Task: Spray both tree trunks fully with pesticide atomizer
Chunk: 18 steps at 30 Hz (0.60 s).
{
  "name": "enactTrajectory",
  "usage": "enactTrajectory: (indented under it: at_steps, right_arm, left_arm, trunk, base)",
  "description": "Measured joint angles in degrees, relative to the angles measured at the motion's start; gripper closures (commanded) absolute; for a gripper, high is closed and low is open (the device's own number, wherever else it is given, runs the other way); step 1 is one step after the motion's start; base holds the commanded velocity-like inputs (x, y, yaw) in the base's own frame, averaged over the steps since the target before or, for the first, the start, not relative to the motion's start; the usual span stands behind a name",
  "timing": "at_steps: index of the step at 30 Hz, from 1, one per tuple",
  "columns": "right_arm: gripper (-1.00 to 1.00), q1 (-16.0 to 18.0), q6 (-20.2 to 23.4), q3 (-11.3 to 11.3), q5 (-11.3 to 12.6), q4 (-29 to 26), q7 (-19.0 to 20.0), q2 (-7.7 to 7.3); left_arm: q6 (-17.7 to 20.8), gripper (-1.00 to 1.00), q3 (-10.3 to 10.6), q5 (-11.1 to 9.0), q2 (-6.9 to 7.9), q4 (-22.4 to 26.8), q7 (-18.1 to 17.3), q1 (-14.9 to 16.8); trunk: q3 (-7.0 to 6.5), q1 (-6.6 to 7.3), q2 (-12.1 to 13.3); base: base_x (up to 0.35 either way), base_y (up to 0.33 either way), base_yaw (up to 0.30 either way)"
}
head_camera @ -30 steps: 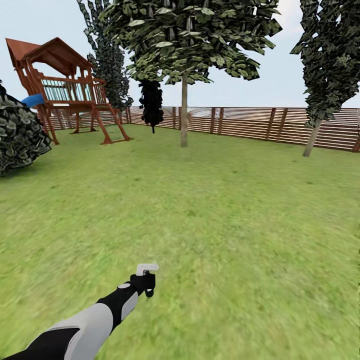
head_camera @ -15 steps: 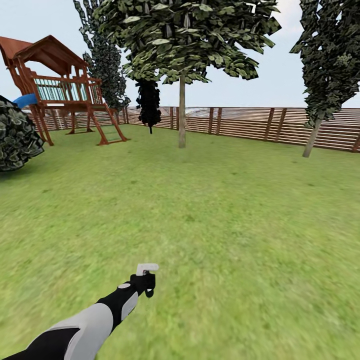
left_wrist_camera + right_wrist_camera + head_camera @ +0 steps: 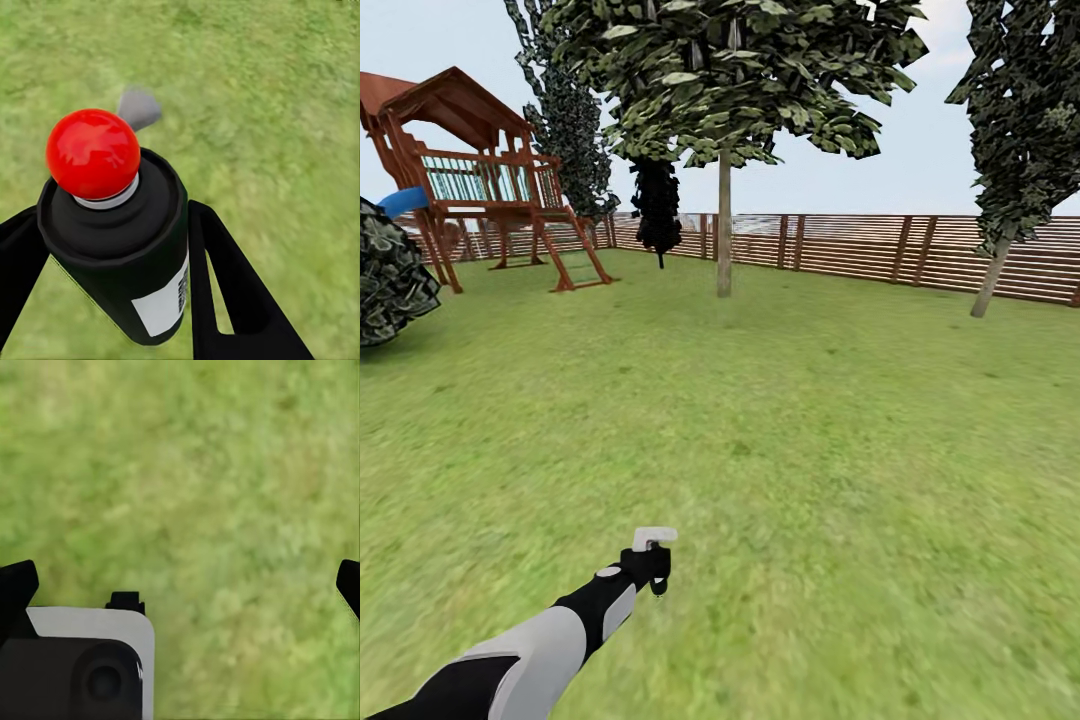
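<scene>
**Sprayer held low over the lawn**

Playset (image 3: 480,180) far left by the fence (image 3: 880,245). Left gripper (image 3: 650,570) low over the grass (image 3: 810,450), pinching the sprayer (image 3: 120,247) between both fingers (image 3: 225,292), red tip (image 3: 93,153) showing. Straight trunk (image 3: 724,225) well ahead under a leafy tree. Leaning trunk (image 3: 992,275) far right. Right gripper (image 3: 180,577) spread wide above grass.

Left arm extends forward, low at near left; left claw (image 3: 650,566) is clamped on the pesticide atomizer (image 3: 120,247). Right claw (image 3: 180,585) fingers are spread wide.
</scene>
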<state>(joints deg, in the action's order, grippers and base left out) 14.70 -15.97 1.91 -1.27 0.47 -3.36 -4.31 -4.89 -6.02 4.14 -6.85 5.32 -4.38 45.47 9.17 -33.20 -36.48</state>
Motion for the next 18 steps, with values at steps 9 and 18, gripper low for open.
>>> enactTrajectory:
  at_steps: [9, 18]
  right_arm:
    - [-1.0, 0.01, 0.04, 0.0, 0.0, 0.0, 0.0, 0.0]
    - [-1.0, 0.01, -0.01, 0.06, 0.0, 0.0, 0.0, 0.0]
  left_arm:
    - [-0.02, 1.0, 0.0, 0.0, 0.0, 0.0, 0.0, -0.02]
    - [0.0, 1.0, 0.0, 0.0, 0.0, 0.0, 0.0, 0.0]
  trunk:
    - [0.0, 0.0, 0.0]
    - [0.0, 0.0, 0.0]
  base:
    - [0.35, 0.0, 0.0]
    - [0.35, 0.0, 0.0]
